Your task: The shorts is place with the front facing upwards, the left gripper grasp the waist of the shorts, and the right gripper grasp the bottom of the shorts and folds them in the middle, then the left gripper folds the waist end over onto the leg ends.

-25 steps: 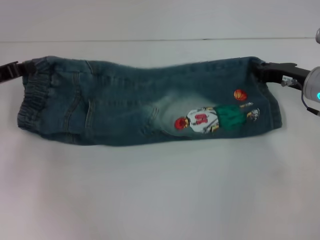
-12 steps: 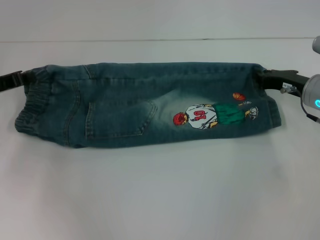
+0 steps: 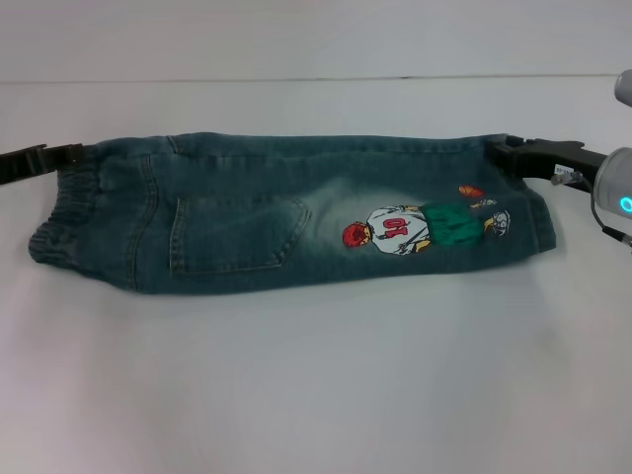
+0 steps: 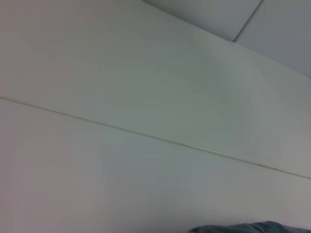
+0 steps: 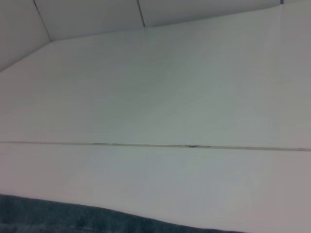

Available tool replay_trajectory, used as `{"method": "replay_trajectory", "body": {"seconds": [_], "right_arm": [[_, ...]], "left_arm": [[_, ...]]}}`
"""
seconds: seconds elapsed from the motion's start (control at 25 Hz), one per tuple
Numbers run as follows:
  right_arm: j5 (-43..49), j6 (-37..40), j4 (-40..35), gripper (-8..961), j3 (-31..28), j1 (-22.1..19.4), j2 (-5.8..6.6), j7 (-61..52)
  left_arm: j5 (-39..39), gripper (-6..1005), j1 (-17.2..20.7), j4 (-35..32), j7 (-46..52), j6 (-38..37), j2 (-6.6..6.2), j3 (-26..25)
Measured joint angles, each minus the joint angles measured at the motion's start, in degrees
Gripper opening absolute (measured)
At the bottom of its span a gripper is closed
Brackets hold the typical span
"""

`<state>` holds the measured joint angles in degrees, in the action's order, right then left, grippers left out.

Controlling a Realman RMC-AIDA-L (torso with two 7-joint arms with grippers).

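While folded shorts [image 3: 296,212] lay mid-worktop [image 3: 316,395], left gripper [image 3: 61,156] touched waist, right gripper [image 3: 523,153] hem; grips indiscernible. Risk: fold springing open on release.

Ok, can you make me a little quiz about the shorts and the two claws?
1. True or false: the shorts lie folded lengthwise on the white table.
2. Which claw is at the elastic waistband? A) left gripper B) right gripper
3. Fill in: the embroidered player sits nearer the ___ gripper.

Key: 1 true; 2 A; 3 right.
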<state>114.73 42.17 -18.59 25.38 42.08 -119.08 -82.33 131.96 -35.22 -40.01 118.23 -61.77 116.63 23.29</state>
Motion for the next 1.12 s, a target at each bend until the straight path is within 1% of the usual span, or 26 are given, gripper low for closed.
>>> {"method": "replay_trajectory", "body": {"seconds": [0.16,0.24,0.36,0.52,0.6,0.64,0.72,0.76,0.8,0.88,0.92,0.96,1.08,1.12], "right_arm": [[-0.01,1.76,-0.41,277,0.12,-0.71,0.39,-1.28],[-0.11,3.86,-0.66,359,0.05,-1.21,0.81,-2.25],[-0.21,9.36,-1.95,487,-0.36,-2.47,1.63,-4.06],[-0.90,21.52,-4.80,676,-0.72,-4.60,2.70,-5.86],[-1.25,28.83,-5.49,773,-0.72,-5.59,3.76,-6.12],[-1.36,33.32,-5.62,796,-0.62,-6.05,4.46,-6.12],[-1.21,41.39,-5.70,842,-0.03,-6.57,5.77,-5.96],[-0.95,45.02,-5.71,865,0.44,-6.74,6.21,-5.80],[-0.65,49.16,-5.74,887,1.28,-6.92,6.86,-5.63],[-0.28,56.28,-5.95,933,3.36,-7.17,7.75,-5.45],[-0.27,58.75,-6.20,956,4.36,-7.25,7.98,-5.43],[-0.26,61.02,-6.47,955,5.35,-7.33,8.18,-5.42],[-0.24,64.39,-6.99,952,7.47,-7.45,8.38,-5.54],[-0.24,64.69,-7.03,951,7.97,-7.48,8.41,-5.66]], "left_arm": [[-0.04,326,1.05,-1.64,0.03,-0.59,-0.03,0.01],[-0.09,394,1.37,-1.98,0.03,-0.98,-0.07,0.00],[-0.60,497,2.41,-3.99,-0.38,-5.53,-0.49,-0.37],[-2.80,648,3.54,-5.54,-2.85,-14.95,-1.86,-1.56],[-4.05,731,4.01,-6.26,-5.12,-20.46,-2.38,-3.14],[-4.14,772,4.08,-6.40,-5.69,-21.90,-2.55,-3.51],[-4.02,892,4.19,-6.79,-7.26,-25.83,-3.15,-4.11],[-3.68,952,4.22,-6.94,-7.93,-27.29,-3.36,-4.08],[-2.93,952,4.26,-7.05,-8.49,-28.35,-3.51,-3.90],[-0.60,951,4.23,-7.14,-9.58,-28.88,-3.73,-3.50],[1.52,951,4.08,-7.18,-10.03,-27.96,-3.77,-3.25],[3.16,951,3.99,-7.19,-10.21,-26.85,-3.78,-3.02],[10.31,950,3.47,-7.19,-9.89,-21.32,-3.83,-1.89],[11.23,950,3.38,-7.19,-9.80,-20.61,-3.85,-1.84]]}}
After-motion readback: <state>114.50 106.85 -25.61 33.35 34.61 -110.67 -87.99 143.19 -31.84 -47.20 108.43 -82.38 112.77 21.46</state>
